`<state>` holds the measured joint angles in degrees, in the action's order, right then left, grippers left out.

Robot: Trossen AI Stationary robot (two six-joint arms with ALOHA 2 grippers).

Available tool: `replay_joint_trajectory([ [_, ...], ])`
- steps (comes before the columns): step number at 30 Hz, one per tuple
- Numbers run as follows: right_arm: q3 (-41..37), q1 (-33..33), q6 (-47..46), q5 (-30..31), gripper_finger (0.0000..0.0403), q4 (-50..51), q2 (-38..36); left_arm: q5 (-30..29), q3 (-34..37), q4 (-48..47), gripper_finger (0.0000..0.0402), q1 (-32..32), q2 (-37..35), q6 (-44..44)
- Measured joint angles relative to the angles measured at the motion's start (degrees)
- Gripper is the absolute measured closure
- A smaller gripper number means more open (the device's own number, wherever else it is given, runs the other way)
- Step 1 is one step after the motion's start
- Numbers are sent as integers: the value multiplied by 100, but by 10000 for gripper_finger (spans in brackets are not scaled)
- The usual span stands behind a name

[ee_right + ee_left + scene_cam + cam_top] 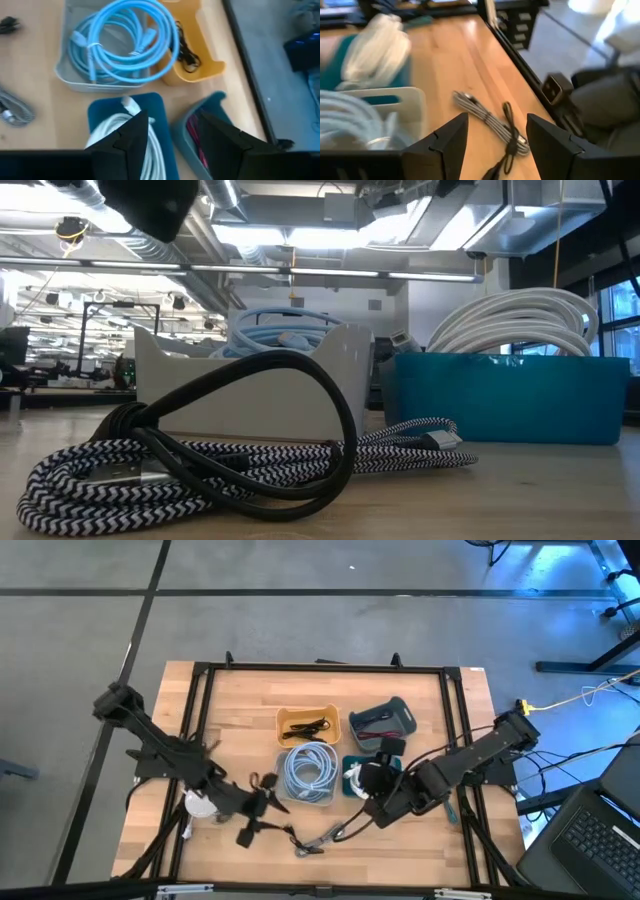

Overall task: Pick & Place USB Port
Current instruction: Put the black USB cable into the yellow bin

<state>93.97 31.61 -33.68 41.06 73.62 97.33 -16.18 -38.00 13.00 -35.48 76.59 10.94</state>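
No legible txt or labels

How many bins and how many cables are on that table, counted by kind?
Bins: 4 (yellow bin, grey-blue bin, white bin, teal bin)
Cables in bins: 4
Loose cables on the wood: 2 (braided, black)
Total: 10

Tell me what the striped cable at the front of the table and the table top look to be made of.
Striped cable: seemingly braided fabric sheath, matt, with a black-and-white woven pattern; its plug end looks like shiny metal. Table top: apparently light wood, smooth and slightly glossy, with plank lines and grain showing.
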Motion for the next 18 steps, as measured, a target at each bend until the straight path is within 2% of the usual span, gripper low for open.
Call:
replay_joint_trajectory([
  [3, 0, 5, -232, 83, 230, 215, -63, 303, -467, -171, 213, -1, 691, -384],
  [9, 0, 31, -477, 101, 230, 300, -115, 386, -1502, -1648, 213, -65, 1903, -1001],
  [14, 0, 103, -532, 96, 230, 294, -115, 357, -1973, -2065, 220, -92, 2464, -1170],
  [18, 0, 170, -680, 95, 230, 293, -115, 431, -2038, -2110, 223, -92, 2632, -1214],
])
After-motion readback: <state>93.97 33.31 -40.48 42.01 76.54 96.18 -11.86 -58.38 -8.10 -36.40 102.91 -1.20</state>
